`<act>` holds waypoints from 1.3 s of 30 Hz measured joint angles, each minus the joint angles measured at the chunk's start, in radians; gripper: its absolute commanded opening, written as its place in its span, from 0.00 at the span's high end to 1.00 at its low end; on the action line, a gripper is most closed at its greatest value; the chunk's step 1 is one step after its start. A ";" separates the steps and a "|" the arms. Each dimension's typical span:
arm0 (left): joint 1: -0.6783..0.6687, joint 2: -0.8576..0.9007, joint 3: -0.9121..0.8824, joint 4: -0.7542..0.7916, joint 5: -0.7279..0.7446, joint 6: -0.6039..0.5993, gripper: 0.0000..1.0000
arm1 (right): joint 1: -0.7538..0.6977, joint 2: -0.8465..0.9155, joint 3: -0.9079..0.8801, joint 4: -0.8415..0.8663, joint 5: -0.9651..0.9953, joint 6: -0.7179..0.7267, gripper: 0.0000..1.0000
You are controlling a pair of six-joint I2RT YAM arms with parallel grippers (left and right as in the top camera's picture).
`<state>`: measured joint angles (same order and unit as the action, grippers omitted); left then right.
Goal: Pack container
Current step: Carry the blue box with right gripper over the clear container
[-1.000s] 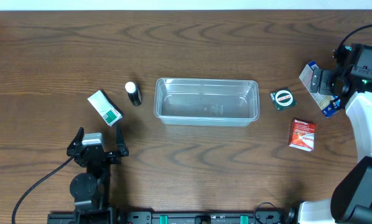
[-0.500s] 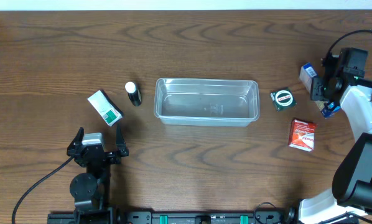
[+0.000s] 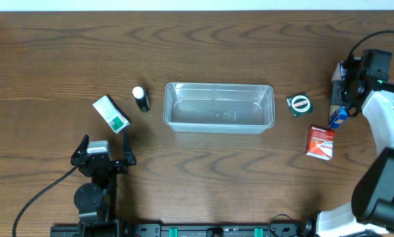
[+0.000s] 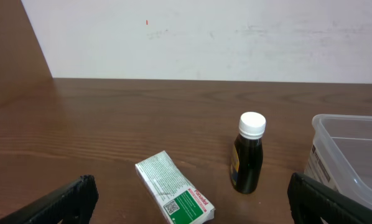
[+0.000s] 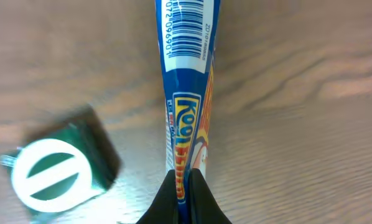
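Right end effector [image 5: 185, 182] is pinching the blue-and-white carton [image 5: 187, 68] edge-on, needing a high, level carry over the rim of the container [image 3: 218, 85].

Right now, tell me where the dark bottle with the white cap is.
Overhead, the bottle stands upright on the left side of the table, between the green-and-white packet and the container, touching neither.

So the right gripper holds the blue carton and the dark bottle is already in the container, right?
No. The overhead view shows the container empty; the dark bottle stands on the table beside it. The right gripper does hold the blue carton.
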<state>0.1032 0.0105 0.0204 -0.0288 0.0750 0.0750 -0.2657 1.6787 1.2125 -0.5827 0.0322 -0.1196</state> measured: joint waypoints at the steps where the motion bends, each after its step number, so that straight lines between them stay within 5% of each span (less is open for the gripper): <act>1: 0.000 0.000 0.000 0.000 0.000 0.000 0.02 | 0.005 -0.024 0.011 0.000 -0.011 0.003 0.99; 8: 0.000 0.000 0.000 0.000 0.000 0.000 0.02 | 0.145 -0.301 0.079 0.003 -0.190 -0.026 0.99; 14: 0.000 0.000 0.000 0.000 0.000 0.000 0.02 | 0.388 -0.433 0.091 -0.046 -0.356 -0.278 0.99; 25: 0.000 0.000 0.000 0.000 0.000 0.000 0.02 | 0.721 -0.338 0.090 -0.221 -0.257 -0.747 0.99; 39: 0.000 0.000 0.000 0.000 0.000 0.000 0.02 | 0.769 -0.130 0.089 -0.224 -0.109 -0.860 0.99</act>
<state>0.1032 0.0105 0.0204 -0.0288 0.0750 0.0750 0.5030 1.5486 1.3018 -0.8062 -0.0765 -0.9794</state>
